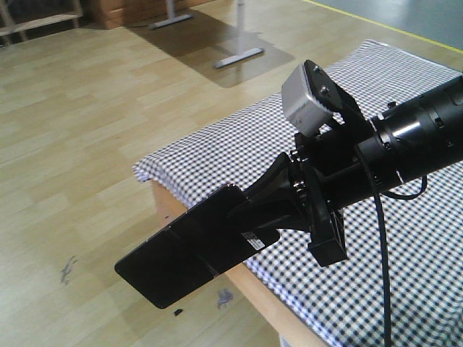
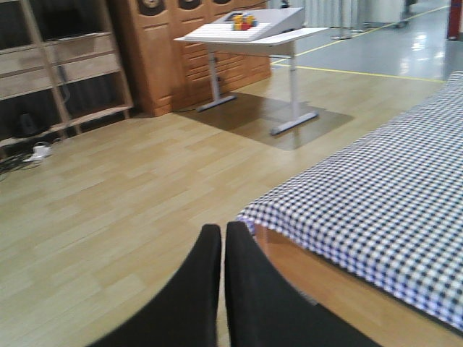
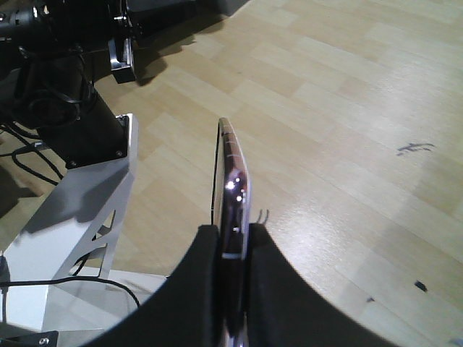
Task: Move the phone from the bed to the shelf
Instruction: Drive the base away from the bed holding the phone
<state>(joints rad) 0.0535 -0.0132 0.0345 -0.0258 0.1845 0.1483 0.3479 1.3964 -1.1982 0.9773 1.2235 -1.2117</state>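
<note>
Right gripper (image 1: pixel 242 220) is clamped tight on the phone (image 1: pixel 181 256), gripping one end. The phone is held in the air over the wooden floor (image 1: pixel 87 130), just past the near left corner of the bed (image 1: pixel 239 144). Left gripper (image 2: pixel 223 242) is closed with nothing in it, near the bed's edge.

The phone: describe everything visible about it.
The phone is a thin, glossy black slab with a seam across its middle, a small white sticker near the gripped end and a shiny metallic edge. The right claw clamps one end; the rest juts free, tilted, past the bed corner above the wood floor. Nothing else touches it.
</note>
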